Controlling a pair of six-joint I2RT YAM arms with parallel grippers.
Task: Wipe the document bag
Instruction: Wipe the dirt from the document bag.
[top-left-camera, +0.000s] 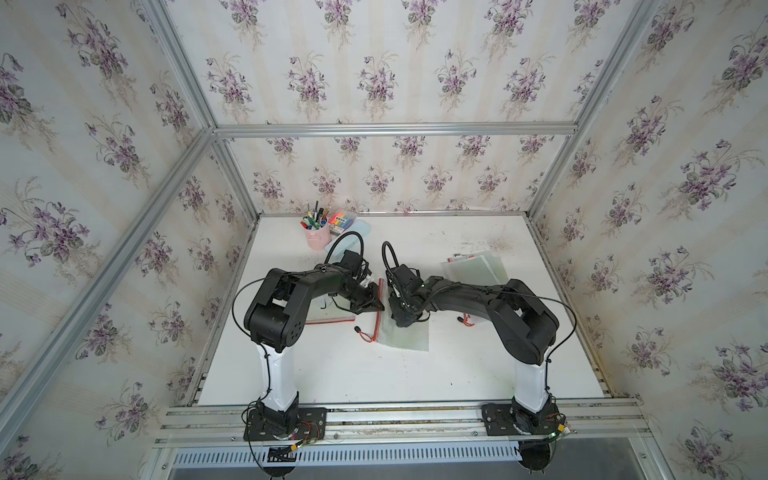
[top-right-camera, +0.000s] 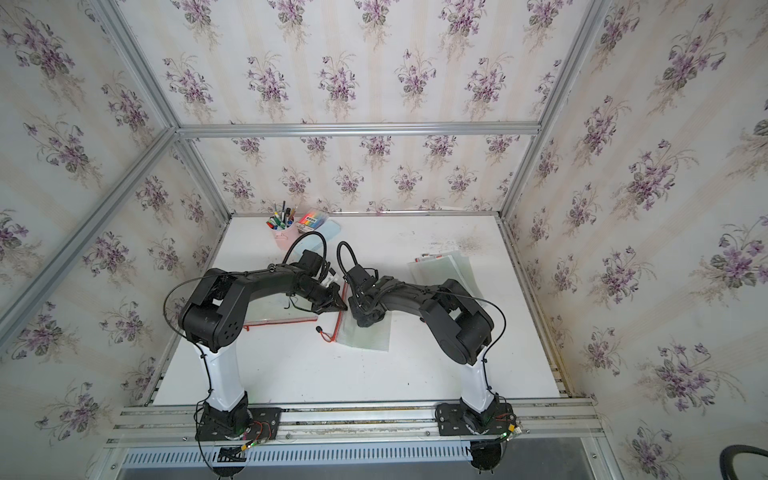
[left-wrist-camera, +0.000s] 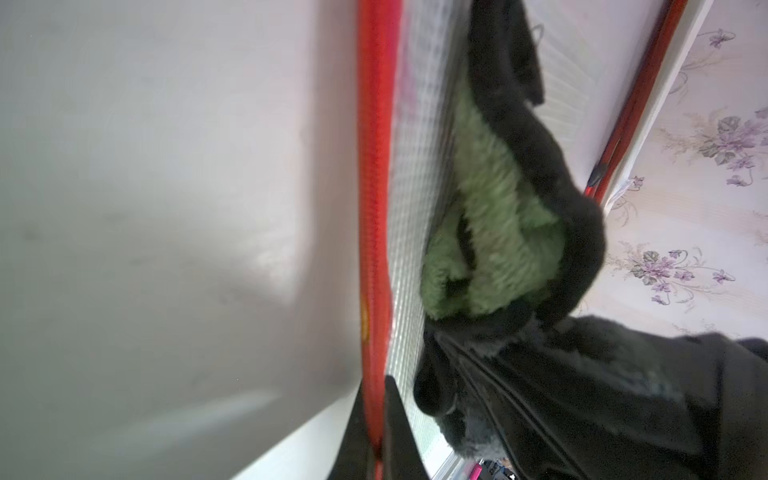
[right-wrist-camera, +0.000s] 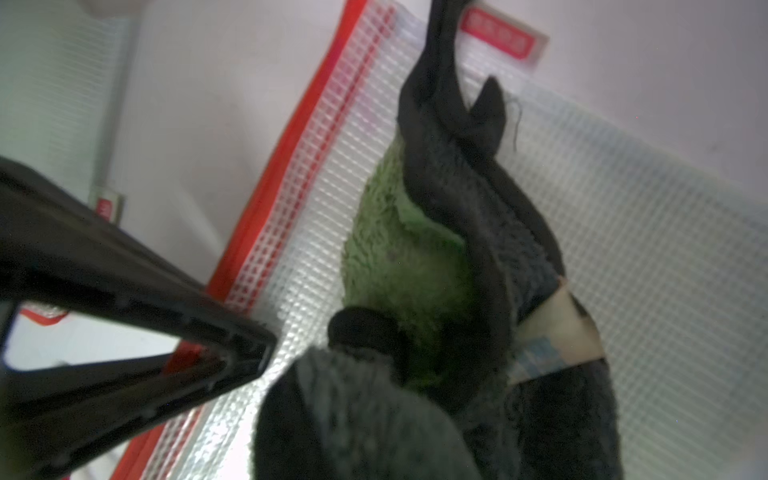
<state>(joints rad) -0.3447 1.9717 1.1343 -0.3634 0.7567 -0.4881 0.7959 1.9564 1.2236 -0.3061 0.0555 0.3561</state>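
Bag: document bag flat at the middle of the table
Left gripper: jaws pinching its red zip edge
Right gripper: clamped on cloth, pressed to the mesh
Progress: wiping looks barely begun, most of the surface still to do

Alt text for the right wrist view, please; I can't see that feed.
A green-and-black cloth lies bunched on the clear mesh document bag, beside its red zipper edge. The left gripper is closed on that red edge.

Both top views look down over the whole table, while both wrist views press close to the document bag
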